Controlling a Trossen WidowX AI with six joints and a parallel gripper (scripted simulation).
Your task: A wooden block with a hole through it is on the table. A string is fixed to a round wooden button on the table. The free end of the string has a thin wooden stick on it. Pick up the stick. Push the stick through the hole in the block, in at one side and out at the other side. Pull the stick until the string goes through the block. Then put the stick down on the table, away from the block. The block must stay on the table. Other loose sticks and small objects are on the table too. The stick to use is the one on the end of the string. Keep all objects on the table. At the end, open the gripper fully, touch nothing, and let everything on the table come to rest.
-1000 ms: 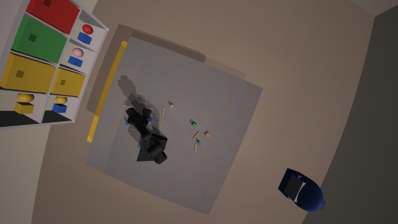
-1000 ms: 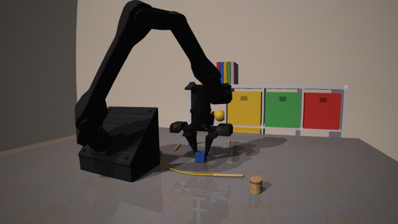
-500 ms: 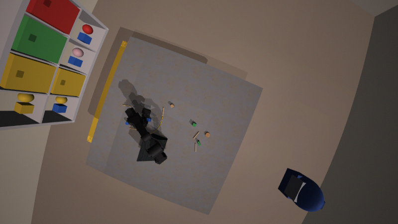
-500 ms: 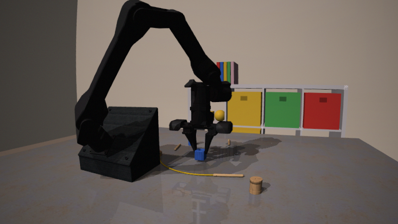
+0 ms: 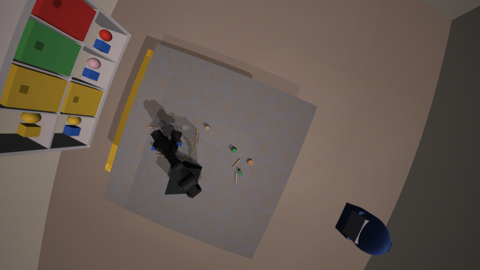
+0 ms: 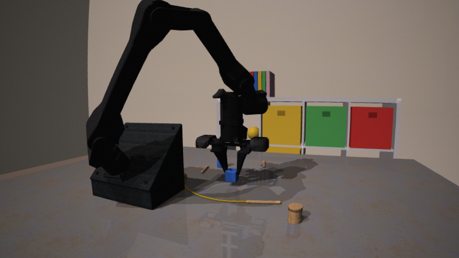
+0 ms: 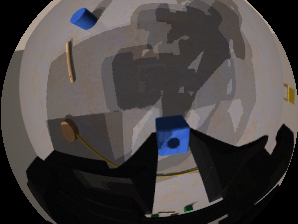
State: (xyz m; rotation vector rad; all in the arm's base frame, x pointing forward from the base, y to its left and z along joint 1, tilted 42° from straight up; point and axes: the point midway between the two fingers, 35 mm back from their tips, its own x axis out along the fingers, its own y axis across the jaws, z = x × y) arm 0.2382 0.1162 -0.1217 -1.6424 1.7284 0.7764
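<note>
The small blue block (image 5: 179, 144) (image 6: 230, 176) (image 7: 172, 129) is held just above the table. A dark round hole shows in its face in the wrist view. My gripper (image 6: 232, 171) (image 7: 171, 134) points down and is shut on this block, one fingertip at each side near its top. The stick on the string (image 5: 196, 134) (image 6: 263, 202) lies flat on the table, away from the gripper. The yellow string (image 5: 193, 151) (image 6: 208, 198) (image 7: 92, 149) curves from it to the round wooden button (image 7: 69, 131). The arm hides the button in the top view.
A blue cylinder (image 5: 153, 148) (image 6: 219, 164) (image 7: 83, 19) and loose sticks (image 5: 152, 127) (image 6: 204, 169) (image 7: 70, 62) lie behind the block. A wooden spool (image 5: 207, 127) (image 6: 295, 213) stands beyond the string's stick. Green pieces (image 5: 234, 150), more sticks (image 5: 236, 163) and a wooden disc (image 5: 250, 162) are farther off.
</note>
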